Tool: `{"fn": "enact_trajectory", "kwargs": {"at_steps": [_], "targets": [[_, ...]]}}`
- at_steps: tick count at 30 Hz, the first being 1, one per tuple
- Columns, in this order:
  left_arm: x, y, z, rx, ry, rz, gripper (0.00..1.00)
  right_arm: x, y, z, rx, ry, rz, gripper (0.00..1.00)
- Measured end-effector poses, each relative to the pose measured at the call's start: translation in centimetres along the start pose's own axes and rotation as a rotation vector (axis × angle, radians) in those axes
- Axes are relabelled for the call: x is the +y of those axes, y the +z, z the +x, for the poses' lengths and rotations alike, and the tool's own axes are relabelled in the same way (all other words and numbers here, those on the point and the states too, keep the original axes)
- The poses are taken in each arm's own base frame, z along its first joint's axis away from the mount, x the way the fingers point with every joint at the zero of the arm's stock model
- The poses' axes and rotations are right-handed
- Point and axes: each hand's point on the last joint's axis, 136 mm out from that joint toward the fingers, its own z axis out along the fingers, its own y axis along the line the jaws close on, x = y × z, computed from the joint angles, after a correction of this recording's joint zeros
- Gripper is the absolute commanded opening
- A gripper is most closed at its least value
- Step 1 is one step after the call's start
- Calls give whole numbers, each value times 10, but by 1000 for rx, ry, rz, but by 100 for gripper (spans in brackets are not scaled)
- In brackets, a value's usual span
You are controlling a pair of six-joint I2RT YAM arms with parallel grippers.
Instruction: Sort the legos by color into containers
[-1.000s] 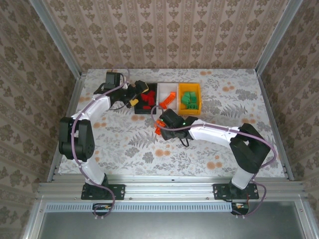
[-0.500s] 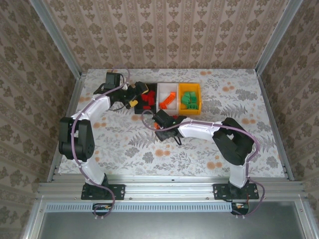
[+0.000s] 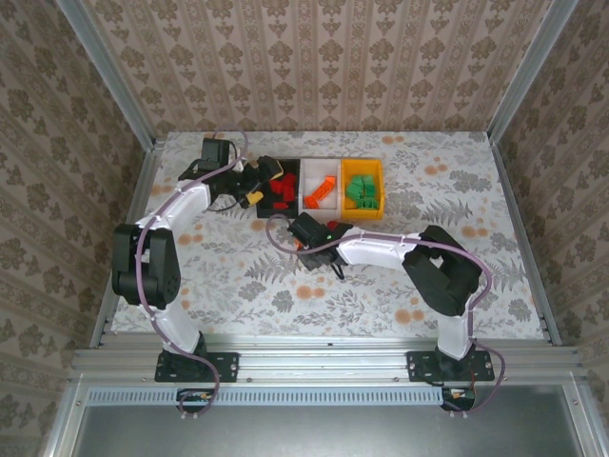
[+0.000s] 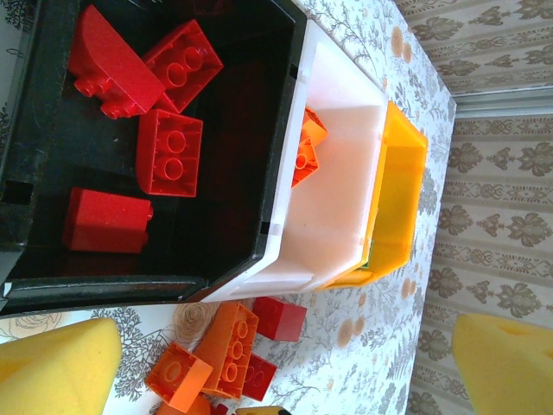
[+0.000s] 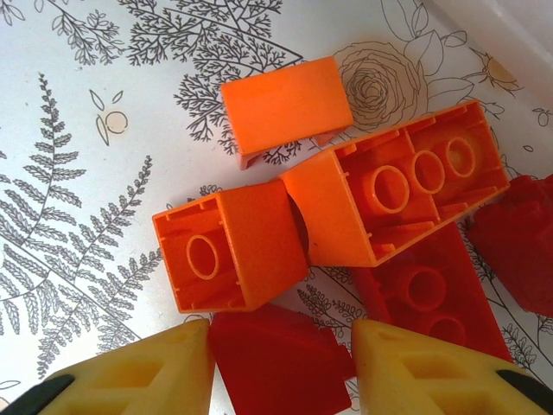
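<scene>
Three bins stand in a touching row at the far middle of the surface (image 5: 86,130): black bin (image 4: 233,181) on the left, white bin (image 4: 341,207) in the middle, yellow bin (image 4: 399,207) on the right. Four red bricks (image 4: 168,164) lie in the black bin, orange bricks (image 4: 307,151) sit in the white one, and green bricks (image 3: 360,190) are in the yellow one.

A small loose pile lies on the surface just on the near side of the black and white bins. In it, a long orange brick (image 5: 393,194) lies studs-down with its hollow side up, touching a square orange brick (image 5: 233,246). A third orange piece (image 5: 285,108) sits just beside them. A flat red piece (image 5: 423,298) lies partly under the long orange brick.

The right claw (image 5: 281,367) is down at this pile and is closing on a red brick (image 5: 272,346), its yellow pads on either side of it. The brick rests on the surface.

The left claw (image 4: 276,372) hangs at the black bin's left edge, spread wide and grasping nothing.
</scene>
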Motion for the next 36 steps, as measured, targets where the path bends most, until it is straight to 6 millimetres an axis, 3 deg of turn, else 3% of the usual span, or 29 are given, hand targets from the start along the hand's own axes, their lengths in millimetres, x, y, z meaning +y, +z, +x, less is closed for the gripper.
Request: {"fn": "enact_trajectory", "kwargs": {"at_steps": [8,24,30,36], "targets": [[0,0,0,0,0,0,100,4,-1,0,-4,-30,13,42],[0,0,0,0,0,0,100,1,2,4,-3,-63,75,29],[1,-1,-1,-2,-2,0,100,-1,-9,8,-14,-57,72,27],[3,-3,-5,-10,-8,-3,100,-4,-27,-5,-64,-38,64,27]]}}
